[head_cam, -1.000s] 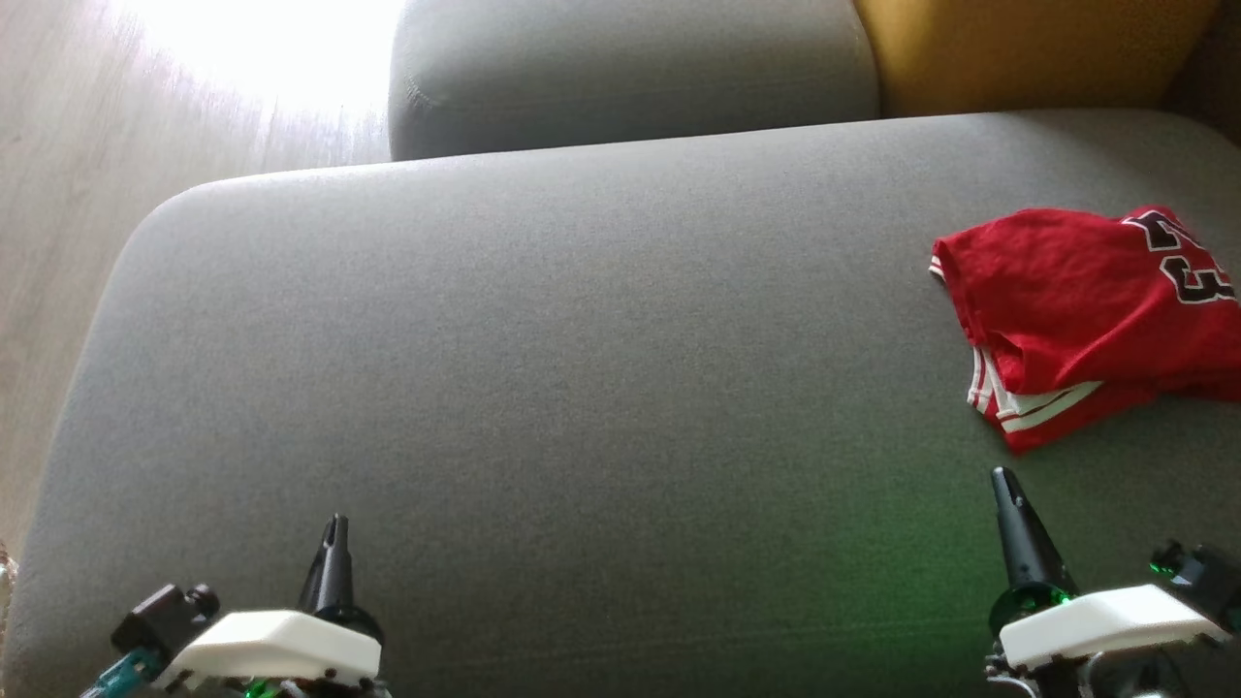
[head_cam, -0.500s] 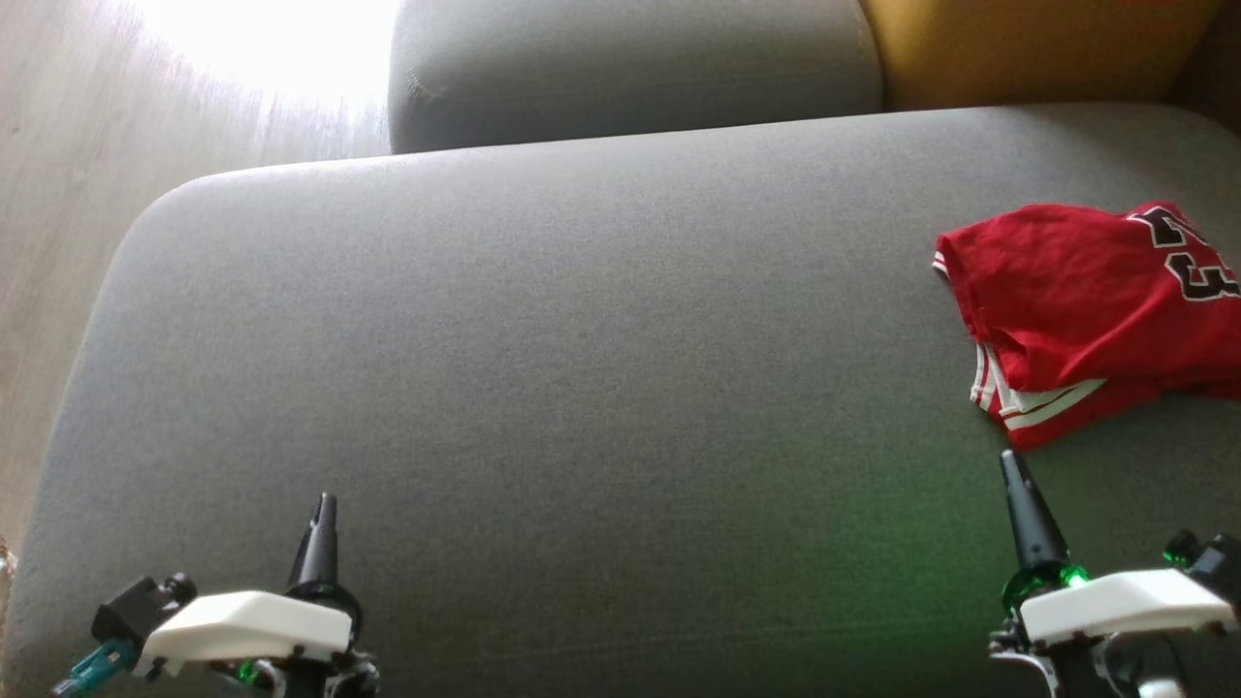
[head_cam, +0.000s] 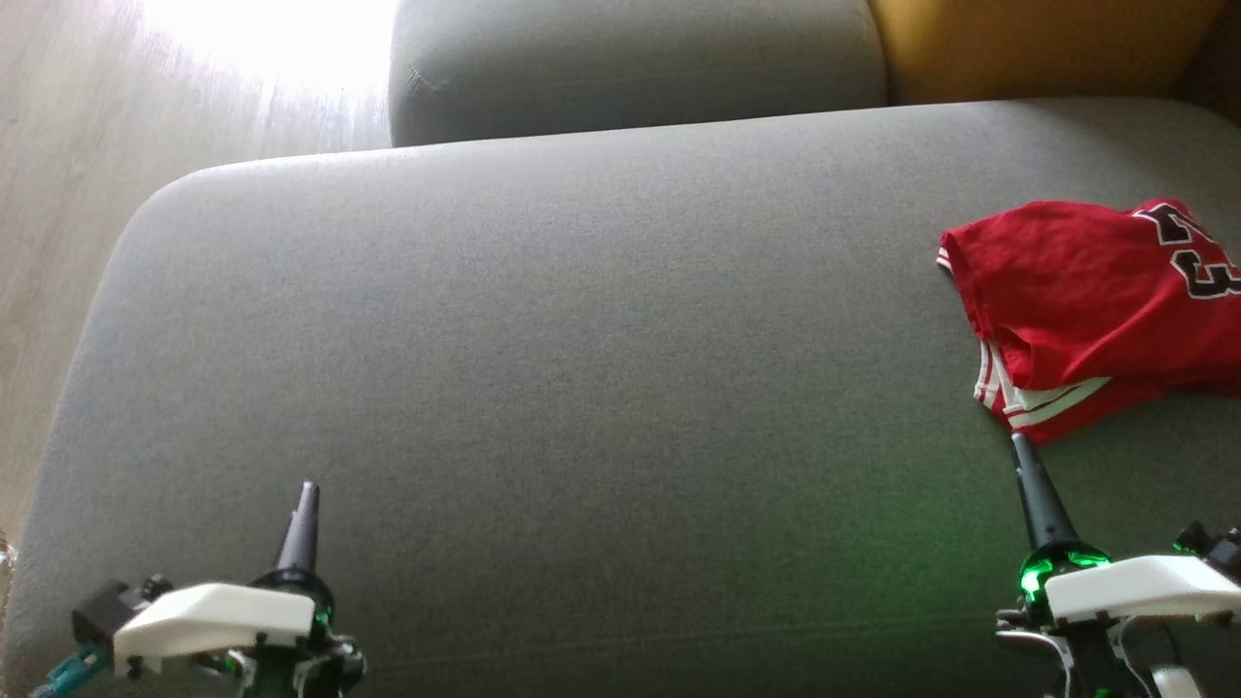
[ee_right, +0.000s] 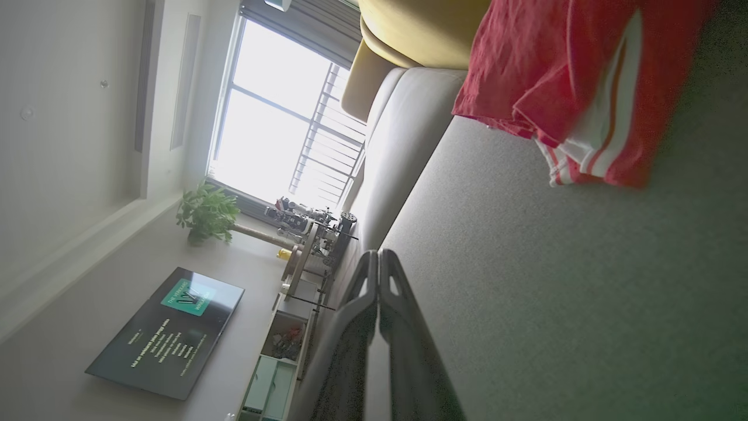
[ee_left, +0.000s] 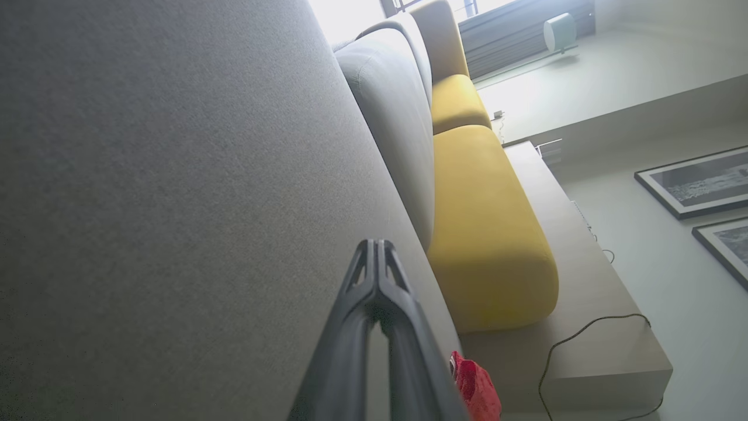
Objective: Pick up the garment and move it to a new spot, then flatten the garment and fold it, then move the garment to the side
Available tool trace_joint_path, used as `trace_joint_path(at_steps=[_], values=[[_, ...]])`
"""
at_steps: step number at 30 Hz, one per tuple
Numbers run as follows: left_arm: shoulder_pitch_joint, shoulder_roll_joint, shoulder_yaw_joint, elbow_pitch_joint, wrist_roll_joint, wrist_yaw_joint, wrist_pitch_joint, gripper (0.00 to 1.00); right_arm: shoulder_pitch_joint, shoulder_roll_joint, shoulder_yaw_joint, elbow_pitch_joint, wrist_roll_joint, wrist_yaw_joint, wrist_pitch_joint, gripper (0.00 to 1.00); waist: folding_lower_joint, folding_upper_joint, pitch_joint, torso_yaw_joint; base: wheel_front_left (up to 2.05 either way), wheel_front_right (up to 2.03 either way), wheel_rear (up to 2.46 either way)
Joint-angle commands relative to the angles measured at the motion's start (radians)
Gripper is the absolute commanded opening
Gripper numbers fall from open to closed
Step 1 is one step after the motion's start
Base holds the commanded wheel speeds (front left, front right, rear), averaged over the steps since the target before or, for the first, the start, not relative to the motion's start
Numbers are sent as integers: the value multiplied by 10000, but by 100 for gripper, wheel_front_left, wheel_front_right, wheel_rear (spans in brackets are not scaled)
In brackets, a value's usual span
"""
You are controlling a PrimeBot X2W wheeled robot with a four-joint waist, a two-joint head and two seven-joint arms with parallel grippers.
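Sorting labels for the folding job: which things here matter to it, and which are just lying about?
For the job:
- jersey
- seat under it
- left gripper, shut
- right gripper, shut, nearest the jersey

Just there:
- yellow cushion
- back cushion
- plant
- screen
- pictures

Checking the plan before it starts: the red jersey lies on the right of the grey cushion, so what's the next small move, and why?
Probably open the right tool and ease it forward onto the near striped hem of the red jersey. That tool is shut, its tip just short of the hem, while the left tool sits far across the grey cushion.
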Motion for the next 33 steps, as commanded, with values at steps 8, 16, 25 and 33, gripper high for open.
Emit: trace_joint_path(at_steps=[8, 16, 25, 33], values=[[-855, 158, 574, -198, -994, -283, 293, 0, -655, -78, 55, -284, 1089, -1, 276, 0, -1, 0, 52, 14, 0, 0, 0], [-1040, 151, 812, -97, -1851, -473, 532, 0, -792, -75, -2, -243, 2020, -1, 510, 0, -1, 0, 103, 27, 0, 0, 0], [-1249, 141, 1085, 17, -2817, -687, 805, 0, -948, -72, -67, -198, 3070, -1, 776, 0, -1, 0, 161, 42, 0, 0, 0], [-1412, 131, 1299, 106, -3566, -854, 1019, 0, -1068, -69, -119, -162, 3887, -2, 983, 0, -1, 0, 206, 54, 0, 0, 0]])
